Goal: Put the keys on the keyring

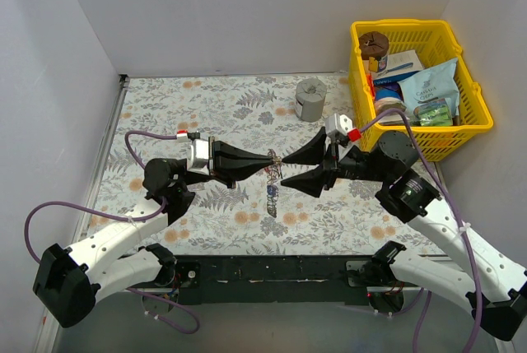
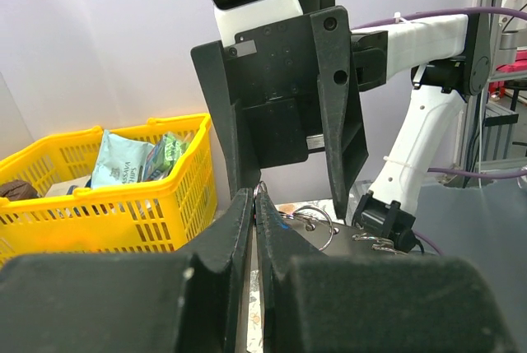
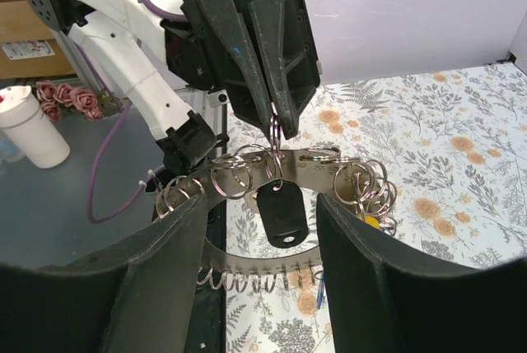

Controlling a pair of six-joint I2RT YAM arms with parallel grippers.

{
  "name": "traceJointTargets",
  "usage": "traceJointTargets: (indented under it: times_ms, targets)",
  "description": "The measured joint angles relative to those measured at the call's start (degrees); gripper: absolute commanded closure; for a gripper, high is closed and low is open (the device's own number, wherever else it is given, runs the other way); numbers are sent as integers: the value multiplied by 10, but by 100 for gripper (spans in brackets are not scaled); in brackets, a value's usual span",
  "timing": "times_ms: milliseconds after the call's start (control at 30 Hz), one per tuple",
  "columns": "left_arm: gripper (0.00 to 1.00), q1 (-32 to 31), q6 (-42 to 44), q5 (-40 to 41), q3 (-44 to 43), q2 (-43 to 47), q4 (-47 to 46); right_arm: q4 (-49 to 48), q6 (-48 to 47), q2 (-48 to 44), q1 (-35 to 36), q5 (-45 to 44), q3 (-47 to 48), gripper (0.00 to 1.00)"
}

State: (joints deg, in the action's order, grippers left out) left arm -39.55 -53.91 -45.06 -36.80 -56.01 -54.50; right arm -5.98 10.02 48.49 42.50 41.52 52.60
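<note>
The keyring (image 3: 247, 267) is a wide silver band hung with several small split rings. It sits up off the table between the fingers of my right gripper (image 3: 262, 205), which are still closing on it. My left gripper (image 3: 276, 127) is shut on one small split ring (image 3: 274, 141) at the band's far rim. A black-headed key (image 3: 282, 213) hangs from that ring inside the band. A yellow piece (image 3: 370, 223) hangs at the right rim. In the top view the left gripper (image 1: 270, 161) and the right gripper (image 1: 284, 170) meet tip to tip at the keyring (image 1: 273, 182).
A yellow basket (image 1: 461, 135) full of packets stands at the back right and also shows in the left wrist view (image 2: 107, 205). A grey cylindrical cup (image 1: 310, 98) stands on the floral table behind the grippers. White walls close in the left, back and right.
</note>
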Motion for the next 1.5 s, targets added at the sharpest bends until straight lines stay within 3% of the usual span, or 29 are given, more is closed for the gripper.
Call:
traceJointTargets:
  times_ms: [167,267,400,600,1000,1267,1500]
  targets:
    - [100,0,1,5,0,0,1,2,-4,10,7,-14,0,42]
    - [100,0,1,5,-1,0,2,3,-9,19,14,-20,0,50]
    - [100,0,1,5,-3,0,1,3,-13,32,22,-24,0,69]
    - [100,0,1,6,-3,0,2,10,-14,36,26,-28,0,81]
    - [100,0,-14,5,-3,0,-7,13,-24,37,33,-32,-7,87]
    - [100,0,-23,-5,-3,-7,-7,11,-35,54,45,-33,-10,82]
    - [100,0,-25,-5,-3,-7,-9,28,-53,48,53,-56,-10,40]
